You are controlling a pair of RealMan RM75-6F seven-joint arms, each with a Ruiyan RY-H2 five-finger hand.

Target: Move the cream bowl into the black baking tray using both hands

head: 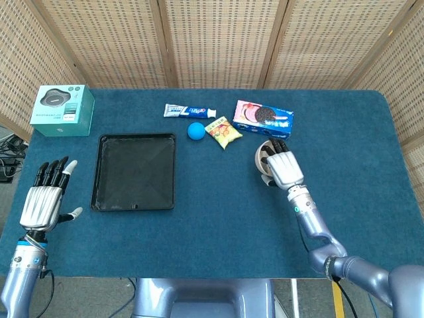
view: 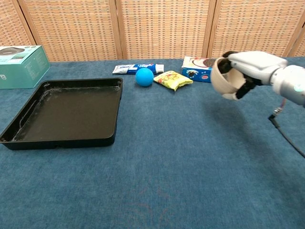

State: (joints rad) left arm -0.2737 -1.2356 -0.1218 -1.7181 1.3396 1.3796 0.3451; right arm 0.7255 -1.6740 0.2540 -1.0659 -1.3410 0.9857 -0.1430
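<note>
Fingers (view: pixel 237 92) round cream bowl (view: pixel 221 84) (aloft)

A cream bowl (view: pixel 222 82) sat in the silver right hand (view: pixel 248 67); beyond the black tray (view: pixel 62 112) on the blue-carpeted desk (view: pixel 190 162) lay a teal box (view: pixel 21 67) and a blue ball (view: pixel 144 76).

In the head view, the right hand (head: pixel 283 167) is covering most of the cream bowl (head: pixel 265 159), leaving only a sliver of rim showing. In the chest view, that hand and bowl are hiding the right part of the cookie box (view: pixel 196 69). The teal box (view: pixel 19 66) is being cropped by the chest view's left edge. The left hand (head: pixel 42 203) is lying outside the chest view altogether. Lettering on the toothpaste tube (head: pixel 189 110) is reading too small to make out.
</note>
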